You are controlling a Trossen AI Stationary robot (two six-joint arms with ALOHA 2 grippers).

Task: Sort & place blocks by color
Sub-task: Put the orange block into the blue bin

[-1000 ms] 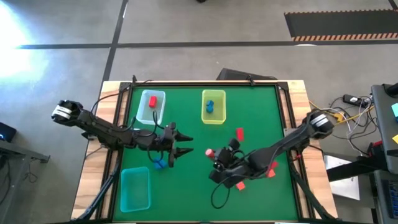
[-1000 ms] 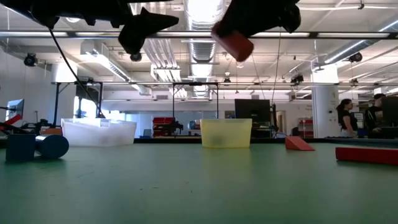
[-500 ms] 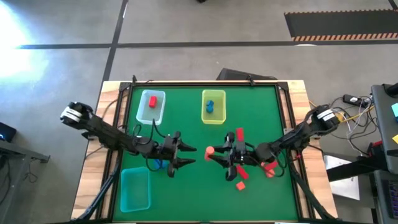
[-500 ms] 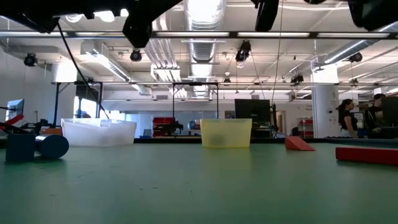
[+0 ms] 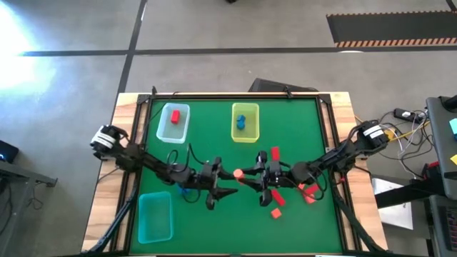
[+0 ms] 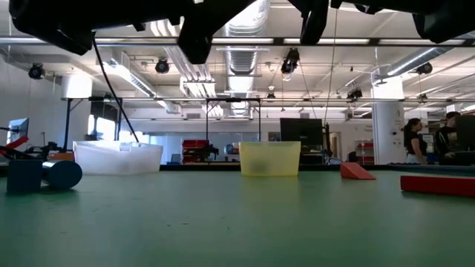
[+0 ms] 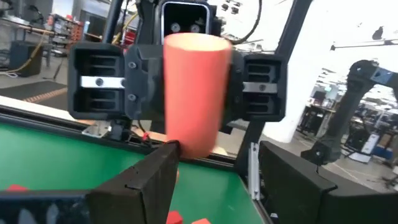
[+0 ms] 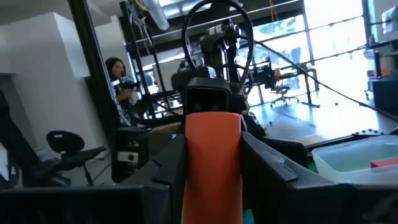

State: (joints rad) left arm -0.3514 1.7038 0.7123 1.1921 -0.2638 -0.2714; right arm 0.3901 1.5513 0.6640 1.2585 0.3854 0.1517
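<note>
— The right gripper (image 5: 243,175) is clamping a round orange-red block (image 5: 238,173) by one end, holding it in the air over mid-table, well above the green table (image 5: 214,143). Its side is facing the left gripper (image 5: 226,183).

— And the left one?

— It is standing wide and empty, one fingertip close to the block without touching it. I am reading this as a handover in progress.

— What is worrying you?

— Three things. The left fingers are sitting low on the block in the left wrist view, so a closing grip may be catching only the rim and squeezing the round body out. If the right gripper is letting go before the left is seated, the block is dropping and rolling. And the two grippers are nearly nose to nose, so any further advance is risking a knock.

— Sorting risk?

— The pale tray (image 5: 173,125) is holding a red block (image 5: 175,116), the yellow tray (image 5: 245,132) blue ones (image 5: 242,121). Orange-red is close to red, so a mix-up in colour is possible.
</note>
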